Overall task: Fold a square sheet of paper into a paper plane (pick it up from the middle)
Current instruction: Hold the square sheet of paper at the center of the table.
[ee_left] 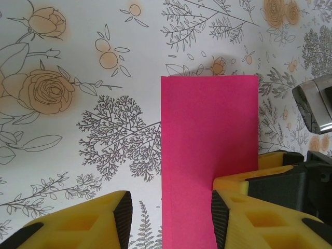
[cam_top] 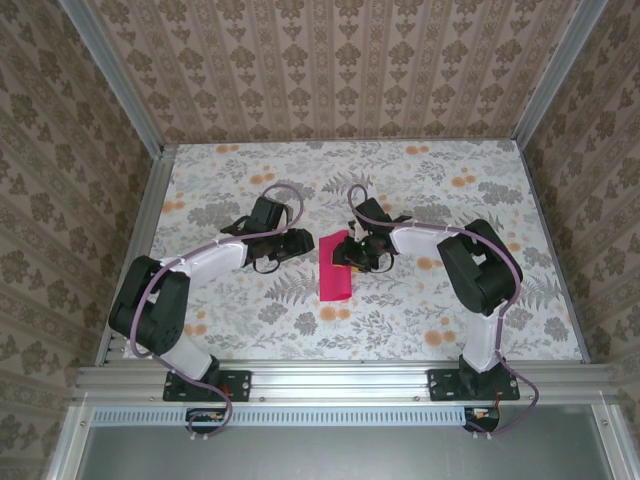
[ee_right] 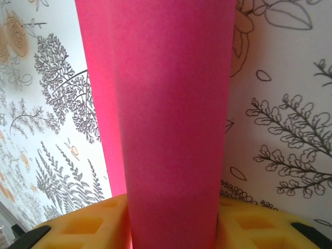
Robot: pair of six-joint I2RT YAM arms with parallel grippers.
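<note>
The square sheet of paper lies on the tablecloth folded into a narrow magenta rectangle. My left gripper comes at it from the left and stands open. One of its fingers rests over the paper's right part and the other over bare cloth, with the paper's left edge between them. My right gripper is at the middle of the paper's right long edge. In the right wrist view a raised pink layer runs up between its yellow fingers and hides their pads.
The flowered tablecloth covers the whole table, with aluminium rails along its edges and patterned walls behind. Part of the right arm's yellow and black finger sits close beside my left gripper.
</note>
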